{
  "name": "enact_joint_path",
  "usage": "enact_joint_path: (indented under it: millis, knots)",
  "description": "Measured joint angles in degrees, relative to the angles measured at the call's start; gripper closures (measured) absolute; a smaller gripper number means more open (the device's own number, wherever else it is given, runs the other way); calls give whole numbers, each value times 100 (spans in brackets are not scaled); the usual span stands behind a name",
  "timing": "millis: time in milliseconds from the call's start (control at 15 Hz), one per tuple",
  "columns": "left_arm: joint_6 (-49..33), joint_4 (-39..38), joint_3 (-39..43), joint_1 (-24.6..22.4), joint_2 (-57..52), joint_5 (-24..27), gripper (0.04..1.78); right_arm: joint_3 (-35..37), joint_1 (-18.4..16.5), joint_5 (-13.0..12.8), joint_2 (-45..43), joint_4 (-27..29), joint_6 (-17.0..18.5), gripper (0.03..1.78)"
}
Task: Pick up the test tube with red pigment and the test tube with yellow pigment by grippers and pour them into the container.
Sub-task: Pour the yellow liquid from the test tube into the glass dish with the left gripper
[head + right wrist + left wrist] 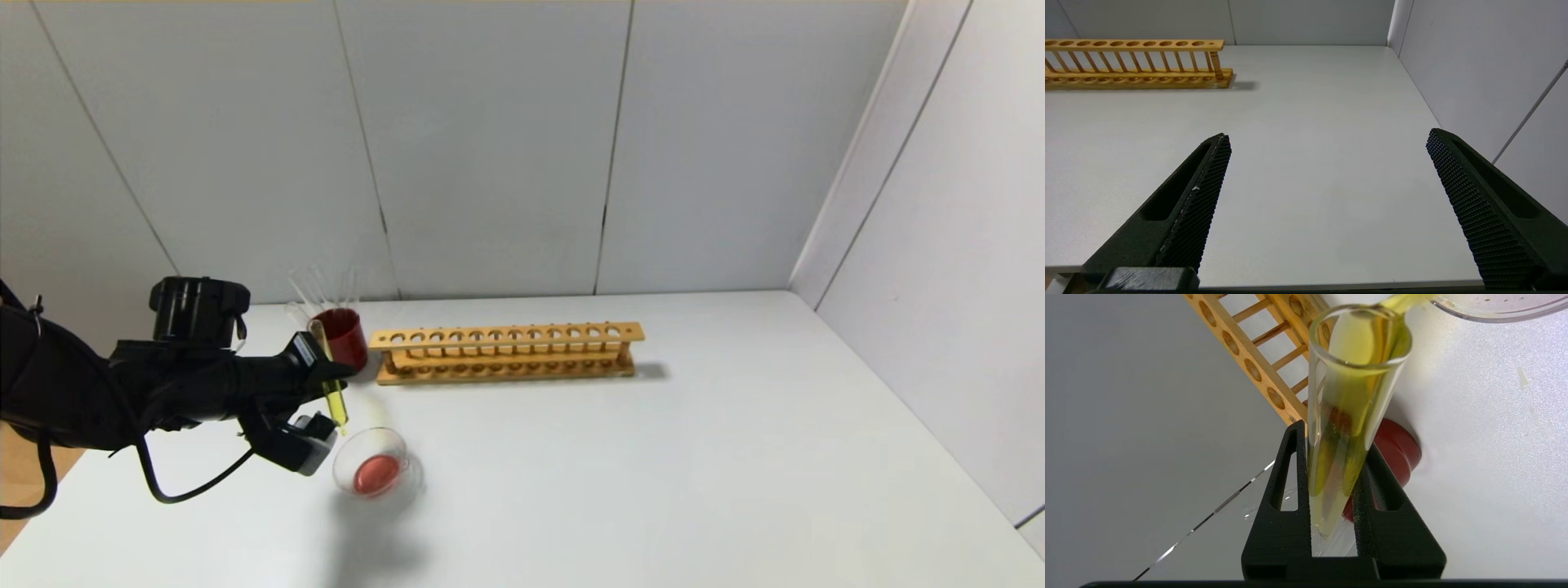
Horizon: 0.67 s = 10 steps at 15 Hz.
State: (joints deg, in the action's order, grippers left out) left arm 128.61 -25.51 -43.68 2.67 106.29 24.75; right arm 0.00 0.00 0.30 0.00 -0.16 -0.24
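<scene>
Cup (343, 336) left of rack (506, 353); container (377, 464) before cup.

The left arm reaches in from the robot's left, wrist rolled over so the left gripper (331, 384) points sideways, its black fingers (1290, 490) pinched tight on a slim glass tube. The right gripper (1327, 141) is held well above the table at the near edge, jaws spread wide, holding nothing.
</scene>
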Motion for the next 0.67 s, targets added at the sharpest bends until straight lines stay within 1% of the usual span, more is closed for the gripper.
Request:
enact_joint_path:
  millis: [667]
  knots:
    - [9,-9,-9,13,79,-35,149,0,0,0,0,0,0,6]
